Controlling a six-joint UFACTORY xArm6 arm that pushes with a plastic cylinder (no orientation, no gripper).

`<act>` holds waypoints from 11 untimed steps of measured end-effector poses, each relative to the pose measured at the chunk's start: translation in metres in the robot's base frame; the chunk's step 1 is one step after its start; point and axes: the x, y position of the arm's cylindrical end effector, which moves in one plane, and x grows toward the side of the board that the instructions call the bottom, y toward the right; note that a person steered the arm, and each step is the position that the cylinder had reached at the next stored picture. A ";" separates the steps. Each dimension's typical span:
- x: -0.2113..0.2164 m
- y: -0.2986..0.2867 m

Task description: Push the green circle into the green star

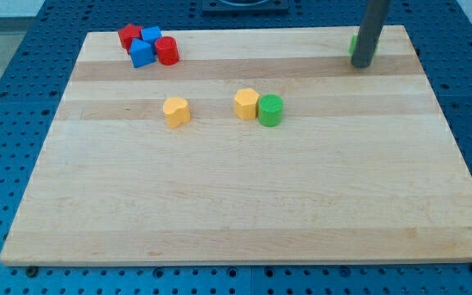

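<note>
The green circle sits near the board's middle, touching a yellow hexagon on its left. The green star is at the view's top right, mostly hidden behind the dark rod; only small green edges show. My tip rests on the board right at the green star, far up and to the right of the green circle.
A yellow heart-shaped block lies left of the middle. At the view's top left is a cluster: a red block, two blue blocks and a red cylinder. The wooden board lies on a blue perforated table.
</note>
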 end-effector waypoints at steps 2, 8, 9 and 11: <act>-0.023 0.000; 0.167 -0.110; 0.167 -0.155; 0.139 -0.166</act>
